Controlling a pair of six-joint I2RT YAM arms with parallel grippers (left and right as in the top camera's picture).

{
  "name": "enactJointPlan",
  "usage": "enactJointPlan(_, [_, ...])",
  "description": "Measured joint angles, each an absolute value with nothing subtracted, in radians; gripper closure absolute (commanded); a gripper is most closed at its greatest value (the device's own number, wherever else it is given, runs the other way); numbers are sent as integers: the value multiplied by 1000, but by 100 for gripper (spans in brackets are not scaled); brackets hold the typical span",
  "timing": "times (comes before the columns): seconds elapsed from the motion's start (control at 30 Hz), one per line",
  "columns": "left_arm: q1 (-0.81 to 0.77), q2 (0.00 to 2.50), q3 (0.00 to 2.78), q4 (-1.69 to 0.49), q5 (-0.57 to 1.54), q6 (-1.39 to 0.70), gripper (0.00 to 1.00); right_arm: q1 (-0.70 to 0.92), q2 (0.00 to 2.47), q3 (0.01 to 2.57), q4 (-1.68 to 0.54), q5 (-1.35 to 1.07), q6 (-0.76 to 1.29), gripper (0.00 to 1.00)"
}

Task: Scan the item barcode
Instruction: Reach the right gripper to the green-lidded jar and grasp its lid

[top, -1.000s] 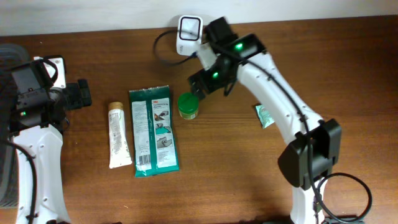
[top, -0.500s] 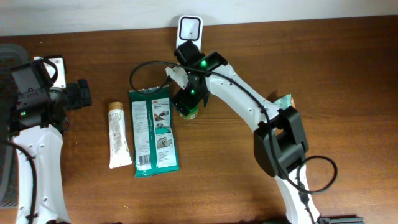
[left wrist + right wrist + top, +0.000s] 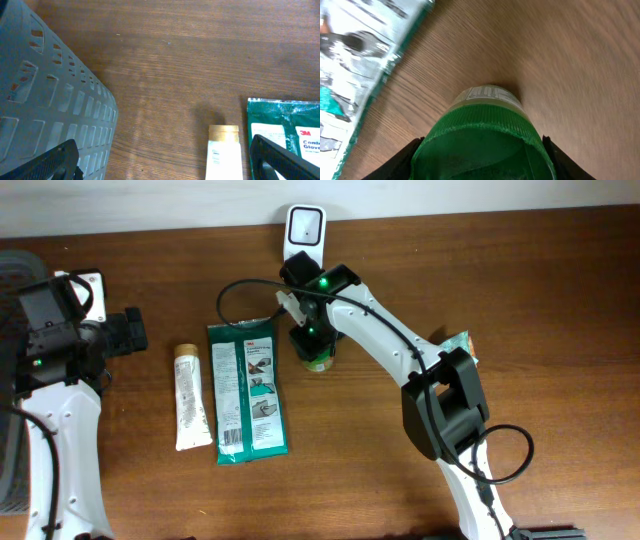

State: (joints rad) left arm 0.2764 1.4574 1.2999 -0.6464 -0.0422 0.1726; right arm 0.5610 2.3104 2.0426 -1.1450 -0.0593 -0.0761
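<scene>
**Task status: pick-up stage, scan not yet performed.**

1. Task item: the green-lidded jar (image 3: 320,361) stands upright on the tabletop (image 3: 560,290), near the centre of the overhead view. The wrist view shows a printed label on its side, below the ribbed lid. No barcode can be made out.
2. Right gripper (image 3: 480,165): positioned directly over the jar, with the jaws flanking the lid on both sides, pressed against it. The jaws have closed on the lid and grip it. The jar base rests on the tabletop.
3. Left gripper (image 3: 167,161): parked at 9 o'clock of the work area beside the grey perforated basket (image 3: 50,100). Its jaws stand wide apart and hold nothing.
4. White barcode scanner (image 3: 305,228): stands at 12 o'clock of the jar, near it, at the far edge of the tabletop.
5. Other items: the 3M glove pack (image 3: 248,402) lies at 8 o'clock of the jar, with the tube (image 3: 190,398) just beside the pack at 9 o'clock. A small green packet (image 3: 458,342) lies at 3 o'clock, well apart.

Remaining, by judgement: lift the jar and turn the label toward the scanner face.
</scene>
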Motion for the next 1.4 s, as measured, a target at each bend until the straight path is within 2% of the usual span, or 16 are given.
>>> enactJointPlan(0.1, [276, 1457, 1300, -646, -42, 173, 1, 558, 2311, 2065, -1223, -18, 106, 51])
enactJointPlan(0.23, [276, 1457, 1300, -646, -42, 173, 1, 534, 2311, 2068, -1214, -8, 399, 58])
enactJointPlan(0.43, [276, 1457, 1300, -646, -42, 173, 1, 500, 2299, 2024, -1162, 1, 782, 58])
enactJointPlan(0.6, [276, 1457, 1300, -646, -42, 173, 1, 501, 2285, 2001, -1163, 3, 1014, 57])
enactJointPlan(0.67, [276, 1457, 1300, -646, -42, 173, 1, 502, 2284, 2000, -1163, -2, 1073, 35])
enactJointPlan(0.7, [276, 1457, 1300, -646, -42, 173, 1, 502, 2284, 2000, -1163, -7, 1088, 18])
enactJointPlan(0.73, [276, 1457, 1300, -646, -42, 173, 1, 502, 2284, 1998, -1166, -16, 1095, 7])
enactJointPlan(0.77, [276, 1457, 1300, -646, -42, 173, 1, 502, 2284, 1990, -1170, -32, 1106, 0])
enactJointPlan(0.8, [276, 1457, 1300, -646, -42, 173, 1, 505, 2284, 1975, -1175, -39, 1110, 2])
enactJointPlan(0.9, [276, 1457, 1300, -646, -42, 173, 1, 504, 2286, 1965, -1154, -42, 1006, 2])
enactJointPlan(1.03, [276, 1457, 1300, -647, -42, 173, 1, 479, 2294, 2014, -1198, -42, 505, 2])
enactJointPlan(1.17, [276, 1457, 1300, -646, -42, 173, 1, 443, 2295, 2116, -1264, -42, 199, 2])
enactJointPlan(1.4, [276, 1457, 1300, -646, -42, 173, 1, 462, 2294, 2092, -1251, -42, -6, 3])
